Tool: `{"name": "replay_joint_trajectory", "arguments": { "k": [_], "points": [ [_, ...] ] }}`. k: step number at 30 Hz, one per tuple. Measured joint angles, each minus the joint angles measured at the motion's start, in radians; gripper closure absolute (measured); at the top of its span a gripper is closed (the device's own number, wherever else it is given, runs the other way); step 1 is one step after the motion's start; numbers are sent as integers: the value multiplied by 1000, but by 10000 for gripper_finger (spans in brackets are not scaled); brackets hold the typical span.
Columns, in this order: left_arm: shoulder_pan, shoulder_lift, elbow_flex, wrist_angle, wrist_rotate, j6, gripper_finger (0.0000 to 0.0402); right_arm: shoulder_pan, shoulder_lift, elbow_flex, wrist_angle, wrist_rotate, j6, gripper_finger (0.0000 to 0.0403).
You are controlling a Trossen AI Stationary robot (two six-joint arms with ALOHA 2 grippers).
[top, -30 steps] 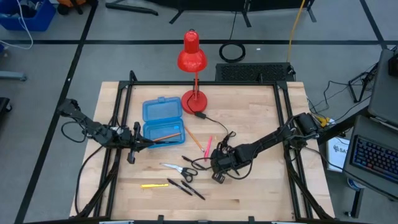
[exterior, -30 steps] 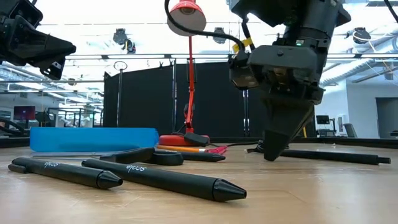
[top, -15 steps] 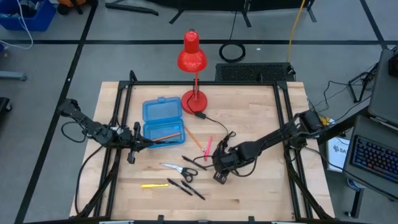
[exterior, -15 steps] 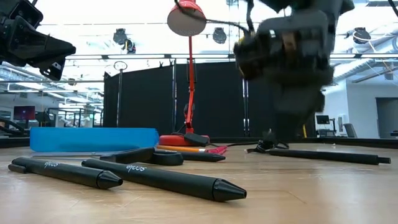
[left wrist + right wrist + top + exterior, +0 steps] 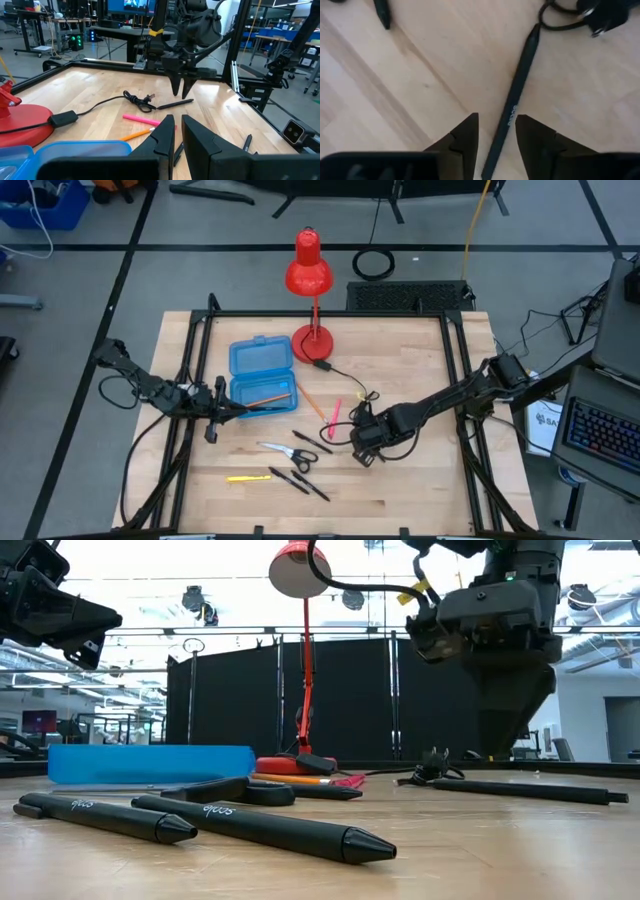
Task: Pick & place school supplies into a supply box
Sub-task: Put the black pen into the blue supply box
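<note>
Parted fingers (image 5: 535, 137) of the right gripper (image 5: 496, 136) straddle a slim black pen (image 5: 516, 102) lying on the wooden table (image 5: 420, 370), without clamping it, near the coiled black lamp cord (image 5: 580, 15). Beside the translucent blue plastic pencil case (image 5: 262, 375), the left gripper (image 5: 226, 411) hovers, fingers nearly together, empty.

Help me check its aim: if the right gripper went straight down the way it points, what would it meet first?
Most likely the black pen lying on the table: the right gripper hangs above it, fingers open either side.
</note>
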Motion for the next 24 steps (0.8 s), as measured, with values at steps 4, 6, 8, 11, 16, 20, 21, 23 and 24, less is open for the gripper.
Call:
{"name": "replay_joint_trajectory", "arguments": {
  "k": [4, 6, 8, 11, 16, 20, 21, 23, 24],
  "points": [
    [0, 0, 0, 0, 0, 0, 364, 0, -1, 0, -3, 26, -9, 277],
    [0, 0, 0, 0, 0, 0, 364, 0, -1, -10, 15, 27, -10, 277],
    [0, 0, 0, -1, 0, 0, 364, 0, -1, -33, 45, 26, -8, 277],
    [0, 0, 0, -1, 0, 0, 364, 0, 0, -57, 60, 22, -1, 277],
    [0, 0, 0, -1, 0, 0, 364, 0, -1, -93, 114, 20, 5, 277],
    [0, 0, 0, -1, 0, 0, 364, 0, -1, -132, 182, -6, 18, 277],
    [0, 0, 0, -2, 0, 0, 364, 0, -1, -142, 185, -6, 25, 277],
    [0, 0, 0, -2, 0, 0, 364, 0, -4, -157, 194, -7, 28, 277],
    [0, 0, 0, -2, 0, 0, 364, 0, -4, -163, 201, -7, 30, 277]
  ]
}}
